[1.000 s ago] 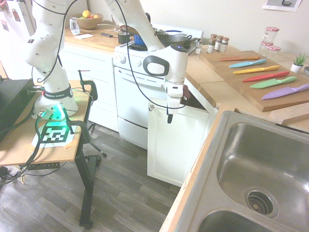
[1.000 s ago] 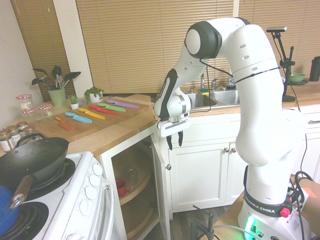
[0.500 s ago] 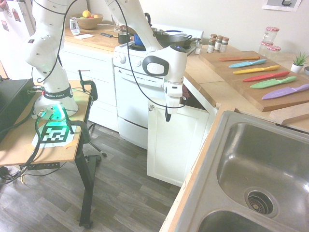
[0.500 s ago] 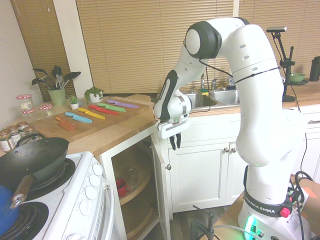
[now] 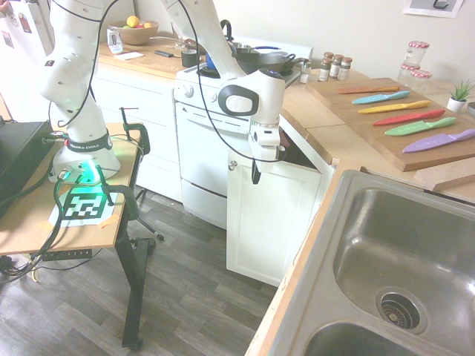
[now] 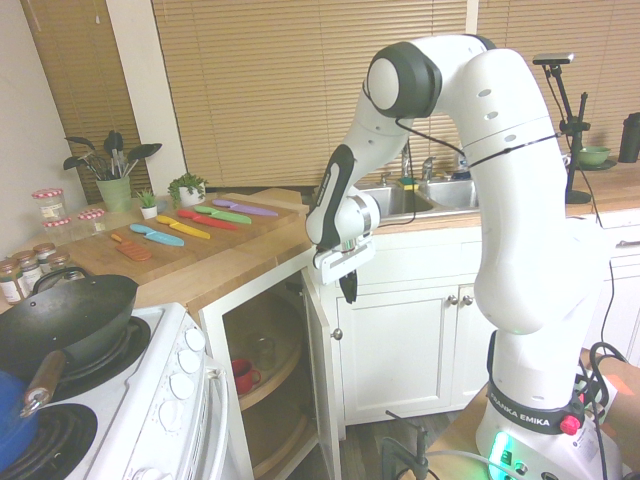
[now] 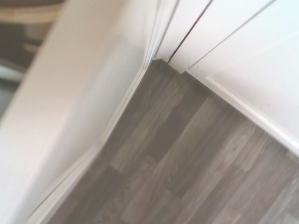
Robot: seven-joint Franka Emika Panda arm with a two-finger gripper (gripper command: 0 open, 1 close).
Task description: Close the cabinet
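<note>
The cabinet (image 5: 269, 215) sits below the wood counter (image 5: 312, 111), between the white stove (image 5: 204, 144) and the corner run under the sink (image 5: 393, 252). Its door (image 6: 322, 385) stands partly open, swung out from the opening; the small round knob (image 5: 233, 165) shows near the upper corner. Inside, the second exterior view shows curved shelves with a red cup (image 6: 241, 375) on the upper one.

The end effector (image 5: 255, 174) hangs fingers-down at the top edge of the door, just beside the knob side. The fingers appear closed together with nothing between them.

The wrist view shows the blurred white door (image 7: 70, 116) seen from above and grey wood-plank floor (image 7: 187, 154).

Coloured knives (image 5: 404, 111) lie on a board on the counter, well apart from the arm.
</note>
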